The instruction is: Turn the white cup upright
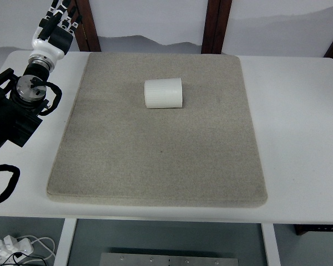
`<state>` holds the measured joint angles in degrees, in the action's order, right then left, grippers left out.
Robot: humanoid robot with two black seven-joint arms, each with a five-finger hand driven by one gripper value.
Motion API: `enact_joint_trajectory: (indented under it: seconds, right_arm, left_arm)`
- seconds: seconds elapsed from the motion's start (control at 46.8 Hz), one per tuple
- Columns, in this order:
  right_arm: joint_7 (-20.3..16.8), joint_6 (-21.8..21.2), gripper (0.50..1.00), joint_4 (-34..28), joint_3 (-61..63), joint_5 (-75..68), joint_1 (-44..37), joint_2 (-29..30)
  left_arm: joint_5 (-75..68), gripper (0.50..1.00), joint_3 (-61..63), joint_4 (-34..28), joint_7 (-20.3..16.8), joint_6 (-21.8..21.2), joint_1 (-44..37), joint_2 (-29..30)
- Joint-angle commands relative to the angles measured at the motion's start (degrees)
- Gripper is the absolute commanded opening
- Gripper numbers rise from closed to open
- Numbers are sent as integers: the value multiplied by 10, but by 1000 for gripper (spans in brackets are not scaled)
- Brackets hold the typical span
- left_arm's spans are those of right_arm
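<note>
A white ribbed cup [163, 93] lies on its side on the grey mat [161, 160], in the mat's far middle. My left hand [59, 16] is raised at the far left corner of the table, well away from the cup, its fingers spread and holding nothing. The left arm [22, 100] runs in from the left edge. No right arm shows in the top view.
The mat lies on a white table [299, 138]. Dark wooden posts [215, 25] stand behind the table's far edge. A power strip with cables [11, 246] lies on the floor at the lower left.
</note>
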<state>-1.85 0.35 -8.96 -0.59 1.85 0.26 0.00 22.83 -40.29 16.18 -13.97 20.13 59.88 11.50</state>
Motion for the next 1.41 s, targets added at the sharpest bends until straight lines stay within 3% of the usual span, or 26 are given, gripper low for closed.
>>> enact_joint_trajectory:
  seconds: [0.0, 0.363, 0.598, 1.089, 1.388]
  right_arm:
    - [0, 0, 952, 0, 1, 0, 0, 0]
    - [0, 0, 952, 0, 0, 0, 0, 0]
    - [0, 0, 952, 0, 0, 0, 0, 0]
    - [0, 0, 952, 0, 0, 0, 0, 0]
    - [0, 0, 952, 0, 0, 0, 0, 0]
  left_arm:
    - [-9, 996, 0, 0, 0, 0, 2, 5]
    - [-81, 996, 1, 5, 0, 0, 2, 12]
    - [-200, 996, 2, 17, 0, 1, 16, 25]
    - [-510, 996, 10, 153, 8, 2, 73, 79]
    - [-619, 996, 169, 263, 10, 2, 112, 128]
